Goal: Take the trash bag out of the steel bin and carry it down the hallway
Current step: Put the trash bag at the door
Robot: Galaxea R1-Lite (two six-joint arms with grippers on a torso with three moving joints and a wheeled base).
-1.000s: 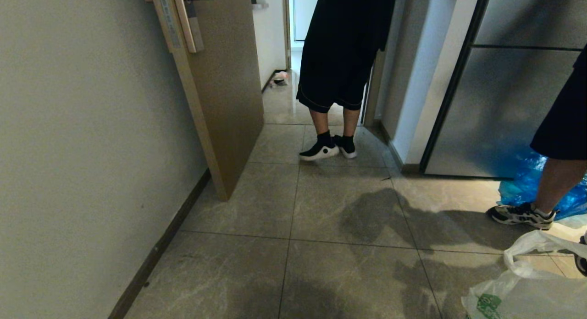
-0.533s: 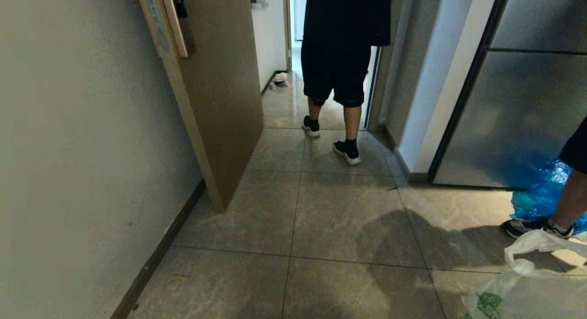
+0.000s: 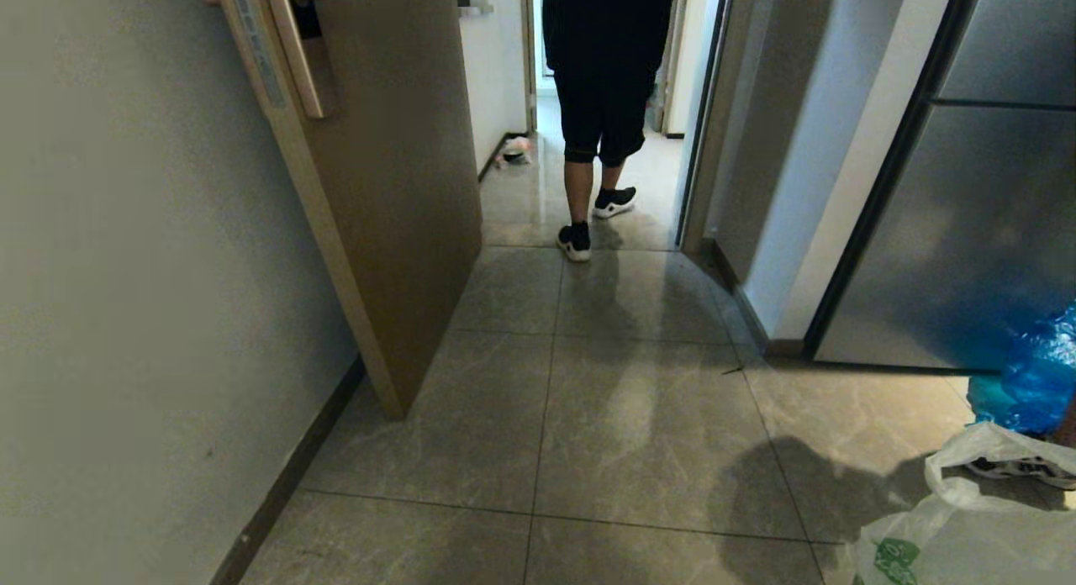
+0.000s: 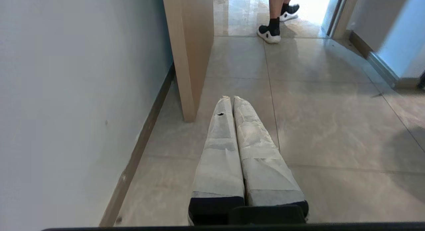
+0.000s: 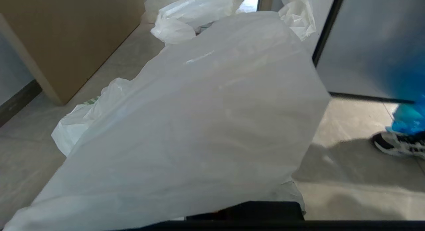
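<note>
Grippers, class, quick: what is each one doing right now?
Left gripper: shut, holding nothing.
Right gripper: shut on the trash bag, fingers hidden under the plastic.

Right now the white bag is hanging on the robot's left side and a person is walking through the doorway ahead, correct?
Not quite: the white bag hangs on the robot's right side, as the head view shows. The person is indeed walking through the doorway ahead.

The left gripper point(image 4: 231, 99) has two long tapering fingers point(image 4: 219, 151) wrapped in pale, creased white tape, one wrap torn by a small dark hole near its tip. The fingers spring from black blocks at their base, and behind those blocks a black housing edge runs across.
</note>
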